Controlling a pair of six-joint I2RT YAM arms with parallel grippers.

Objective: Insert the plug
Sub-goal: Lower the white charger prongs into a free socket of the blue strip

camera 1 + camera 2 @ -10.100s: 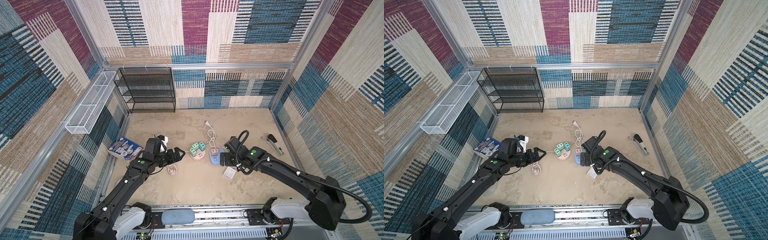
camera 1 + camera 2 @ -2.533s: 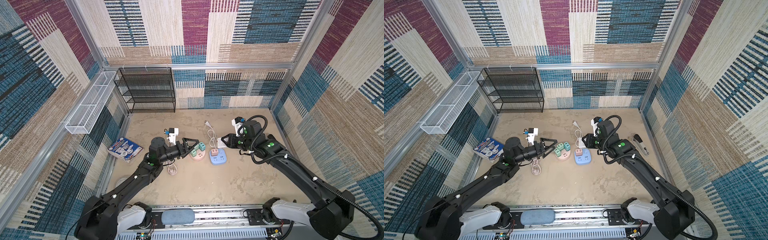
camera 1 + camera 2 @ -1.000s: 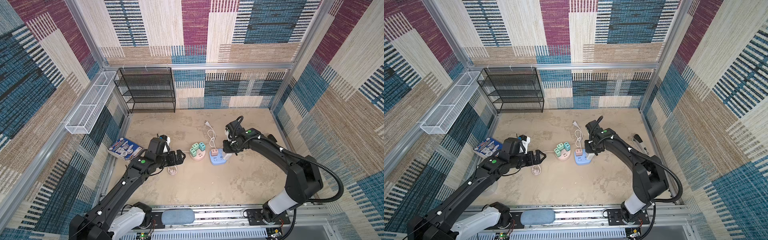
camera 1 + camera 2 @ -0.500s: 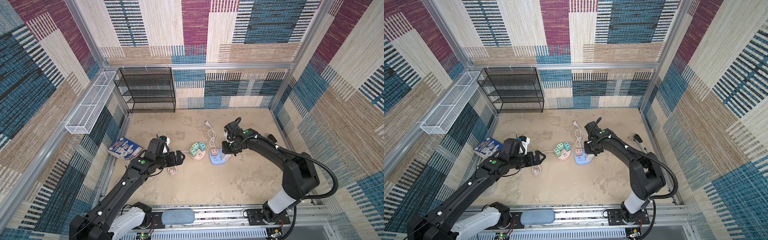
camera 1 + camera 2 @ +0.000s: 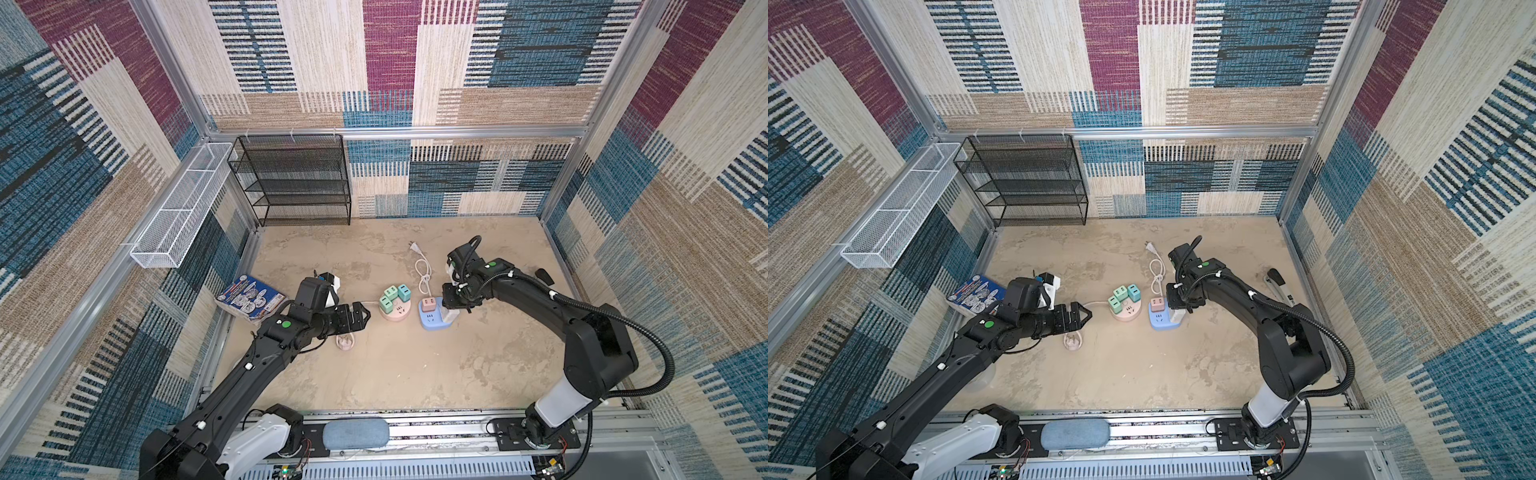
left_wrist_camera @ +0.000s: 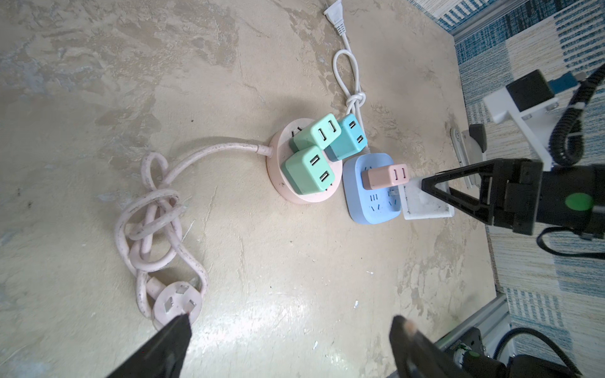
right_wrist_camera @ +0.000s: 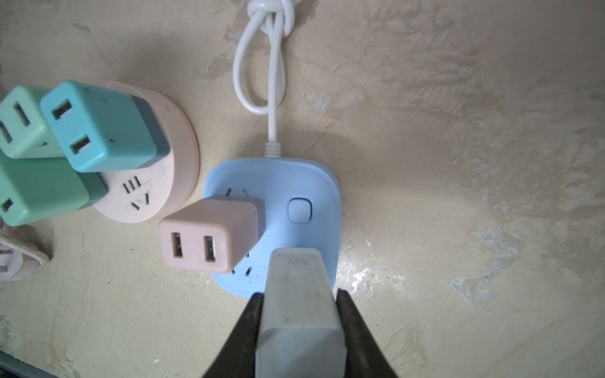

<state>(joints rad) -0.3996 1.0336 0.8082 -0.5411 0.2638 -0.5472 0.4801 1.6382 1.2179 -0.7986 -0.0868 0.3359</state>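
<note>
1. Right pincer point(image 7: 299, 294): closed on a white rectangular plastic plug point(image 7: 296, 271), with one finger pressed against each long side.
2. White plug: held tilted over the edge of a pale blue rounded-square socket block point(image 7: 294, 183), which lies flat on the beige mottled surface point(image 5: 395, 374). In the left wrist view a metal prong is seen between the plug body and the block's face. Whether its tip sits in a slot cannot be told.
3. Blue block: a salmon-pink cube charger point(image 7: 209, 235) with two USB ports is seated in it, just beside the white plug. A round power button point(image 7: 299, 211) is noted on the block's face.
4. White cord point(image 6: 347, 65): led from the blue block and knotted into a loop. It ends in a white two-pin plug point(image 6: 334, 11) lying loose on the surface.
5. Round pale pink socket hub point(image 7: 154, 183): set just beside the blue block. A teal cube charger point(image 7: 101, 127), a paler mint cube charger point(image 6: 316, 134) and a deeper green cube charger point(image 6: 306, 170) are plugged into its top.
6. Left pincer point(image 6: 293, 320): fingers spread wide, nothing held. It hangs above the surface near the pink three-pin plug point(image 6: 176, 302) at the end of the hub's knotted pink cord point(image 6: 154, 209).
7. The two pincers are kept well apart, with the hub and block between them.
</note>
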